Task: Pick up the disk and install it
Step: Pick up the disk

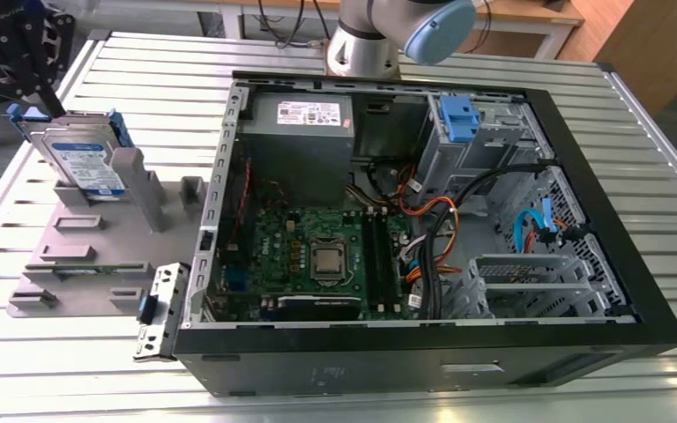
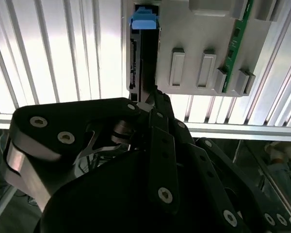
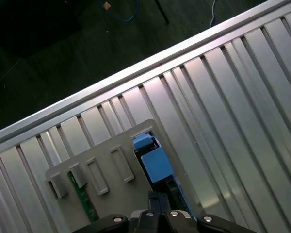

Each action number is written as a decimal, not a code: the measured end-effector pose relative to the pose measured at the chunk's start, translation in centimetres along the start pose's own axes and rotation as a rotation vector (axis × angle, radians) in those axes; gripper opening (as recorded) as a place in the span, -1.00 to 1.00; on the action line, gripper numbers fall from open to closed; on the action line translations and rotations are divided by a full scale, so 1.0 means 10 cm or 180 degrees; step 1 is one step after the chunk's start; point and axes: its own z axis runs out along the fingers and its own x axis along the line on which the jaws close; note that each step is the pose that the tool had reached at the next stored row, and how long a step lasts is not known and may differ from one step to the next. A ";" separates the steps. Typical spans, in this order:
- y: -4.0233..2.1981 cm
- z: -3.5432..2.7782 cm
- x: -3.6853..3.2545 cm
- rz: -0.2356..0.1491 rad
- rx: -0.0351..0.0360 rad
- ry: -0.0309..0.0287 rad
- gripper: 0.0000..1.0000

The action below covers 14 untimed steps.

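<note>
Right at the tip of the gripper (image 1: 46, 102): got the disk (image 1: 80, 163) standing on edge in a slot of the grey fixture (image 1: 92, 242), blue carrier rail at the end nearest the gripper. Touching or just shy of it, can't say. Gripper's shut on nothing, no hold on the disk.

Checked both wrist views too. Seeing the gripper (image 2: 148, 99) lined up with the thin edge of the disk (image 2: 143, 53) in the second wrist view, fixture (image 2: 199, 43) just beside it and a green circuit strip (image 2: 233, 48) slotted farther off. Same lineup in the first wrist view: gripper (image 3: 157, 199), blue rail of the disk (image 3: 157, 165) just ahead, fixture (image 3: 104, 153), green circuit strip (image 3: 85, 199), all on the slatted metal worktop (image 3: 223, 97).

About labels: blue-and-white one on the broad face of the disk, wording not legible. White sticker (image 1: 311, 112) on the grey power-supply box (image 1: 303, 141), same deal, nothing readable.

Well away from the gripper, toward the exterior view's right: open black computer case (image 1: 433, 374) lying on the worktop (image 1: 138, 70), green motherboard (image 1: 315, 256) inside, plus a bare blue bracket (image 1: 457, 119) beside the power-supply box. Robot arm (image 1: 374, 40) rising behind the case.
</note>
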 end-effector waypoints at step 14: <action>0.000 0.004 0.000 -0.0754 0.0008 0.0028 -0.79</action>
